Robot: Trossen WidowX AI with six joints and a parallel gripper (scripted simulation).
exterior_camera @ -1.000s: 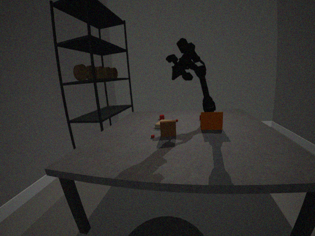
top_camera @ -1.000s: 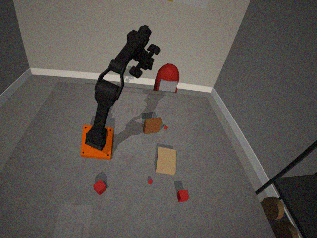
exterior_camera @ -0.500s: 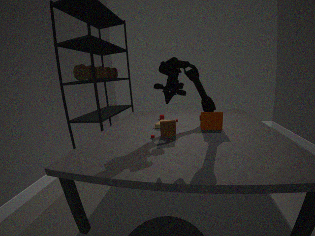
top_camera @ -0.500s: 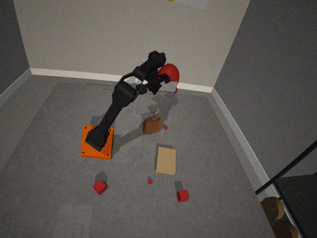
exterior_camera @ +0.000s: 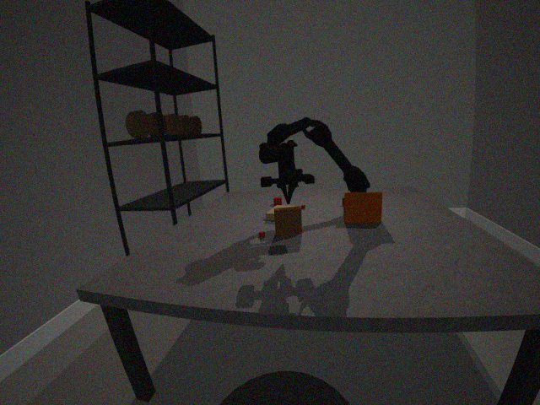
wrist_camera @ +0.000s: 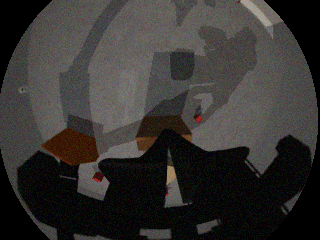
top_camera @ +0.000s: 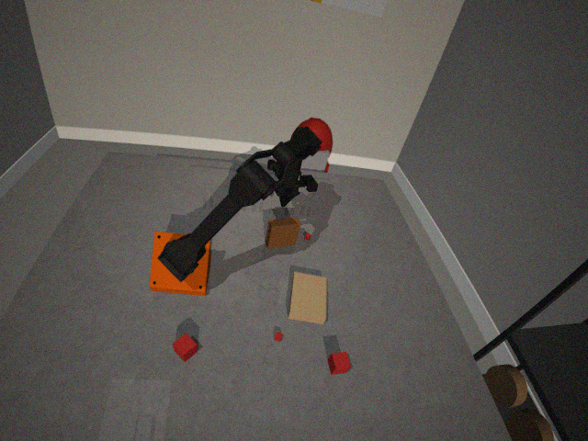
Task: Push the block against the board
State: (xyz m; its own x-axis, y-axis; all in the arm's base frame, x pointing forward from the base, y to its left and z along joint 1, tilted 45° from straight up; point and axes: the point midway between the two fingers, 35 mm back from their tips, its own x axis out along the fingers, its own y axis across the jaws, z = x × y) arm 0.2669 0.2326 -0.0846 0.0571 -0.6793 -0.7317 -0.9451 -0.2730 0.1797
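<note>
The brown square block (top_camera: 283, 233) (exterior_camera: 288, 221) (wrist_camera: 162, 125) stands on the table. The tan board (top_camera: 308, 298) (exterior_camera: 270, 213) (wrist_camera: 171, 175) lies flat, separated from the block by a gap; the top view shows it below the block. In the wrist view the fingers hide most of the board and part of the block. My gripper (top_camera: 284, 204) (exterior_camera: 288, 202) (wrist_camera: 167, 131) is shut and empty, pointing down. It is above the table near the block, on the side away from the board in the top view. Its tips are above the block's top in the exterior view, not touching it.
A small red cube (top_camera: 307, 236) (exterior_camera: 261, 234) (wrist_camera: 198, 118) lies beside the block. Another small red cube (top_camera: 277, 336) and two larger red cubes, one left (top_camera: 185, 346) and one right (top_camera: 339, 362), lie beyond the board. The orange arm base (top_camera: 161, 277) (exterior_camera: 363, 207) stands left of the block in the top view.
</note>
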